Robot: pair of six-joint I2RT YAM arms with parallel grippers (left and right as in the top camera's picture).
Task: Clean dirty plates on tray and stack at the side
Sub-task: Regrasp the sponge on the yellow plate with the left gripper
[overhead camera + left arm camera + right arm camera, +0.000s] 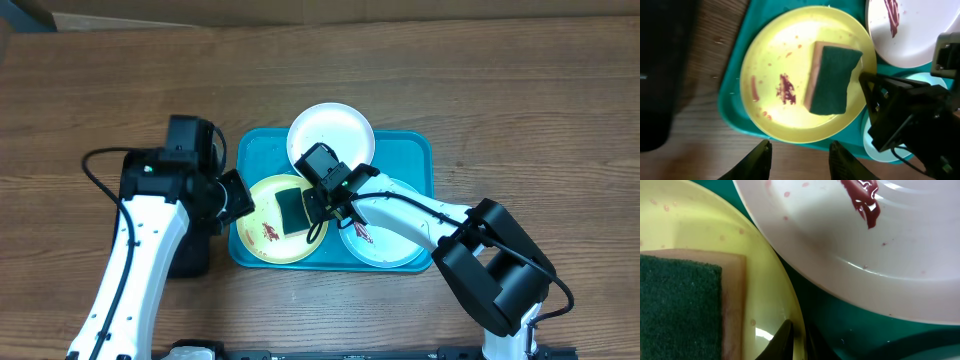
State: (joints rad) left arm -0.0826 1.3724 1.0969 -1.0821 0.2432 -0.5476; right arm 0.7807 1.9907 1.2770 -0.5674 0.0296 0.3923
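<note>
Wooden worktop [520,90] bore the tray [410,150] at centre frame; its lower-left yellow-green plate [262,235] was pinched by the rim in the right hand [796,342], the left hand [800,160] part-open and empty, so the thin grip might slip, spilling the sponge [292,208].

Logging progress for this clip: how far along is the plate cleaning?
Done: nothing; no plate is stacked beside the tray. In hand: the sponge lies on the smeared yellow plate, whose rim the right fingers pinch; the left fingers are open and empty. Left: the white plate and mint plate also show red smears; all three need wiping and stacking.
</note>
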